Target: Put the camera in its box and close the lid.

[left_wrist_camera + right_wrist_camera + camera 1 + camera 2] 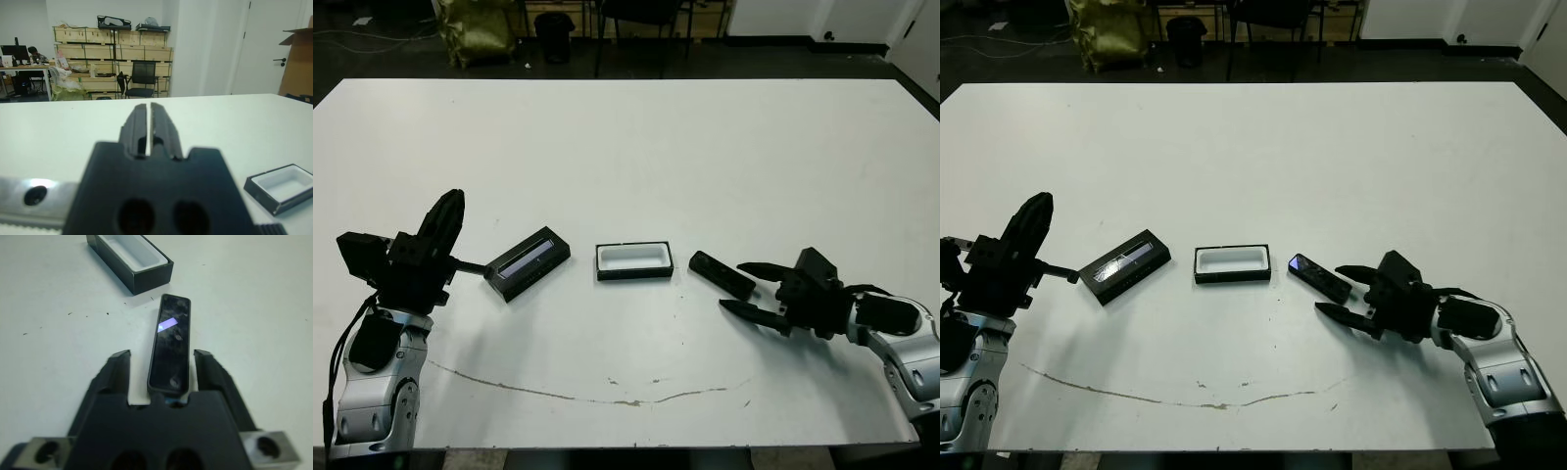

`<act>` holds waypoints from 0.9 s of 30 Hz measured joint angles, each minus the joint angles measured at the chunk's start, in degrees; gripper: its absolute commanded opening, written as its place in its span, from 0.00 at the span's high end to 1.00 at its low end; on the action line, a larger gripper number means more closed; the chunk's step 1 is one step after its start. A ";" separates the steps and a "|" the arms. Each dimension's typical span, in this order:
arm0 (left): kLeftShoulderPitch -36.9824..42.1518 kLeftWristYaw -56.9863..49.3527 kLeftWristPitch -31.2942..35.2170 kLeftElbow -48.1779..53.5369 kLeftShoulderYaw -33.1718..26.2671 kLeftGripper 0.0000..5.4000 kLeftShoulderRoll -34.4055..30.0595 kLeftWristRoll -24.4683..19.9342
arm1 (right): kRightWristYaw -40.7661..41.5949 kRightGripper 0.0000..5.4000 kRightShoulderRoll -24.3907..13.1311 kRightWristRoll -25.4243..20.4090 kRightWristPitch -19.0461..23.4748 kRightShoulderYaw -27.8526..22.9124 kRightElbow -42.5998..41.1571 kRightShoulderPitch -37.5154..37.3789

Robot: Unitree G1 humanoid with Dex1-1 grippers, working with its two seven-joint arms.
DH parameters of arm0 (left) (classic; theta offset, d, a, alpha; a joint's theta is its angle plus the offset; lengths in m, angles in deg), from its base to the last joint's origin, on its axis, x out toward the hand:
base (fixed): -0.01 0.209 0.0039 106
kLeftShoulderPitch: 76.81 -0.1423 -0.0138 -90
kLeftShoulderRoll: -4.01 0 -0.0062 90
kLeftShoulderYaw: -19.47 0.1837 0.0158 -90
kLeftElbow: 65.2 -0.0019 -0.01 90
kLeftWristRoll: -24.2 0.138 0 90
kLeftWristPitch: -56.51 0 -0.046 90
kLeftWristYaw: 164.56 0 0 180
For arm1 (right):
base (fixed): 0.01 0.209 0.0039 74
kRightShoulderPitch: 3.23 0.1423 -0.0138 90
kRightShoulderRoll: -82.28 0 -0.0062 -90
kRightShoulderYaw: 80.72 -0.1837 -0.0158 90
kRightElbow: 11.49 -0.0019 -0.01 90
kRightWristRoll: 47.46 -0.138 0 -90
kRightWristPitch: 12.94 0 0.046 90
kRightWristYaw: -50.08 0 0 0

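The camera (722, 274), a flat black bar, lies on the white table just right of the box (631, 261), a shallow black tray with a white inside. My right gripper (737, 286) is open and low at the camera's near end, one finger on each side of it; the right wrist view shows the camera (170, 343) between the fingers (115, 369) with gaps on both sides. The lid (528, 263), black with a pale strip, lies left of the box. My left gripper (448, 208) is shut, raised left of the lid and holding nothing.
The table (636, 147) stretches wide and bare behind the objects. A thin dirty streak (568, 395) runs along the near part. Chairs and a bag (480, 29) stand beyond the far edge. A person sits far off at a desk (33, 53).
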 measured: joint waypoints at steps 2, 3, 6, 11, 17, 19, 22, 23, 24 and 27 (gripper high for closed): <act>0.00 0.03 0.05 0.04 -0.01 1.00 0.01 -0.32 | 0.00 0.67 0.70 0.33 -1.64 0.73 2.23 1.07; -0.01 0.00 0.19 0.10 -0.02 1.00 0.01 -0.38 | -0.01 0.71 1.00 0.56 -2.73 1.17 3.42 1.61; -0.03 -0.14 0.48 0.14 -0.05 1.00 0.07 -0.47 | -0.86 0.82 1.45 1.27 -3.95 1.62 4.75 2.42; -0.02 -0.20 0.50 0.21 -0.06 1.00 0.11 -0.47 | -4.70 0.87 1.45 3.42 -2.21 2.53 1.42 1.55; -0.05 -0.53 0.48 0.36 -0.05 1.00 0.15 -0.15 | -5.09 0.87 1.23 4.35 -2.58 3.53 1.89 2.22; -0.06 -0.82 0.48 0.48 -0.05 1.00 0.16 0.29 | -5.05 0.87 1.15 4.35 -2.58 3.79 2.19 2.59; -0.11 -0.92 0.48 0.53 -0.05 1.00 0.16 0.41 | -5.27 0.87 0.81 4.53 -2.20 3.86 1.33 2.40; -0.11 -0.92 0.48 0.53 -0.05 1.00 0.16 0.37 | -5.50 0.87 0.68 4.55 -1.69 3.84 0.74 2.22; -0.13 -0.92 0.49 0.53 -0.06 1.00 0.16 0.32 | -5.59 0.87 0.65 4.53 -1.33 3.78 0.56 2.27; -0.16 -0.95 0.60 0.61 -0.05 1.00 0.18 0.28 | -4.50 0.87 0.72 3.58 -1.27 3.19 2.50 3.83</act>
